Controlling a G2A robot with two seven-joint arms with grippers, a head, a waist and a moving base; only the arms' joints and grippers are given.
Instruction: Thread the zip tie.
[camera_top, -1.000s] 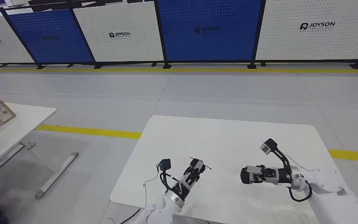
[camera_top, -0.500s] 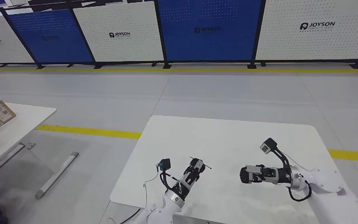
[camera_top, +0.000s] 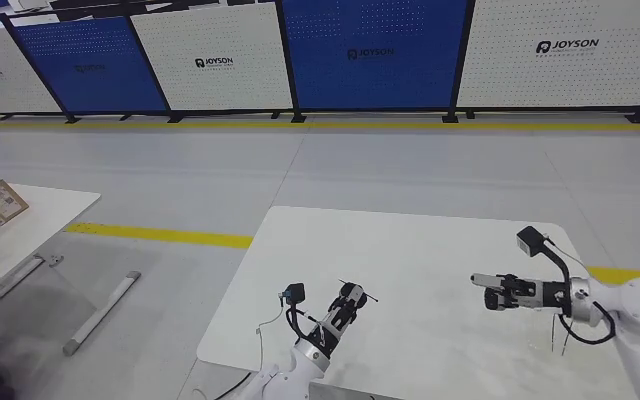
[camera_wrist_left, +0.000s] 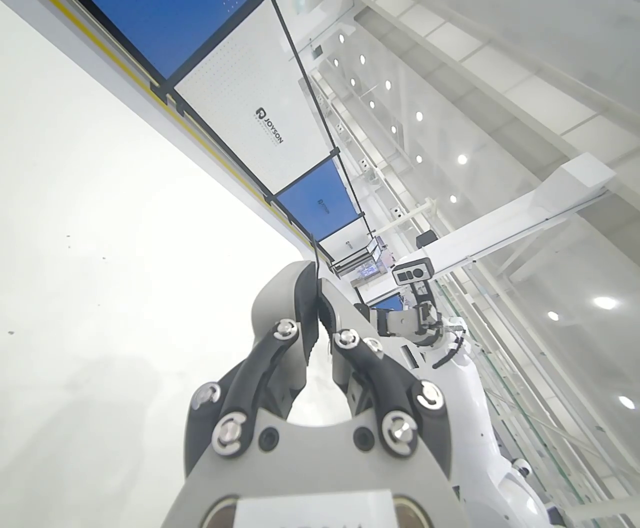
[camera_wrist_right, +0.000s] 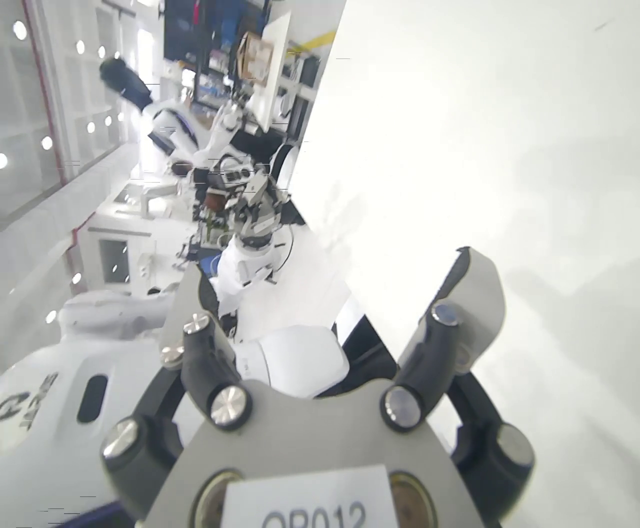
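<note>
Here our left gripper (camera_wrist_left: 317, 300) is clamped on the thin black zip tie (camera_wrist_left: 315, 252), over the white table (camera_top: 400, 250) near its front edge. Our right gripper (camera_wrist_right: 330, 280) hangs well apart from it, jaws spread wide.

Logo print is sitting on the white wall panels (camera_top: 568, 45) and blue panels (camera_top: 370, 52), and a white label (camera_wrist_right: 310, 500) is showing cut-off characters at the base of the right pincer (camera_wrist_right: 331, 270).
</note>
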